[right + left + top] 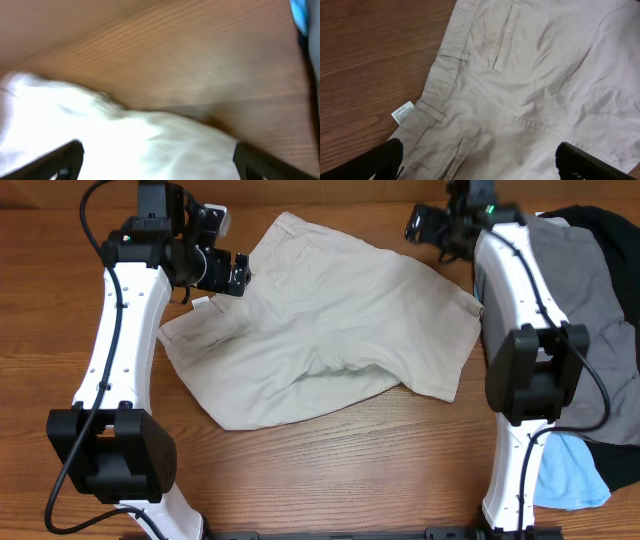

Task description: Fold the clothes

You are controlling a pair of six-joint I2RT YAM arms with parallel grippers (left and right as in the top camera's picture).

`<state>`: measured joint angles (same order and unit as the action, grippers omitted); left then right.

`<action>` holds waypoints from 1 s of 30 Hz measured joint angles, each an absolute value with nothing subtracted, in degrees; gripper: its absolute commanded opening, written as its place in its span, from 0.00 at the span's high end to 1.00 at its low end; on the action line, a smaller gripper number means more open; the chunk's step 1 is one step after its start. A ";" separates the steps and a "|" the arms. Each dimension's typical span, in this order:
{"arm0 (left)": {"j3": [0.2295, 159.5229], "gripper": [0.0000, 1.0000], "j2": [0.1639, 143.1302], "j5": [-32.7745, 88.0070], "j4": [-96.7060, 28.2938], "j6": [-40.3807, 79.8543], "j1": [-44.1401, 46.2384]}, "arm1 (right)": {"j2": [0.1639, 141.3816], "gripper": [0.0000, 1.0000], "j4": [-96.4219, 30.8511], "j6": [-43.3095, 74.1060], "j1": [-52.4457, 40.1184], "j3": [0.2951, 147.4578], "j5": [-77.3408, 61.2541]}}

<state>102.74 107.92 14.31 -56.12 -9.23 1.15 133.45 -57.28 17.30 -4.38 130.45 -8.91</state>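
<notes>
Left hand [230, 272] splayed over shorts [340, 320], right hand [425, 225] splayed at their edge

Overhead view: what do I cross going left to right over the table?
White left robot arm → crumpled light beige cotton shorts → white right robot arm → grey garment by the right edge. The black garment and light blue garment overlap these, so they are left out.

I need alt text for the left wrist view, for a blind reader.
Light beige cotton shorts lie rumpled on a brown wooden table, showing the waistband, belt loops, a back pocket and a small white label. The left pincer's black fingertips stand apart at the bottom edge.
</notes>
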 measured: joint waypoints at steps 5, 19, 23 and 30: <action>102.74 0.00 107.92 14.33 -56.31 -7.64 1.15 | 132.68 0.09 -88.07 16.45 -6.17 148.27 -17.34; 102.76 0.00 101.75 7.18 -63.72 -4.60 1.15 | 130.65 0.15 -97.06 23.00 -28.36 146.36 -16.08; 102.74 0.00 101.47 3.99 -63.88 -3.49 1.02 | 128.62 0.18 -97.06 26.48 -32.45 140.75 -14.11; 102.74 0.00 101.47 2.94 -62.37 -2.44 -0.14 | 126.96 0.18 -96.95 33.95 -36.80 122.26 -9.28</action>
<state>102.74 101.47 2.94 -62.37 -2.44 -0.14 126.96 -96.95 33.95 -36.80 122.26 -9.28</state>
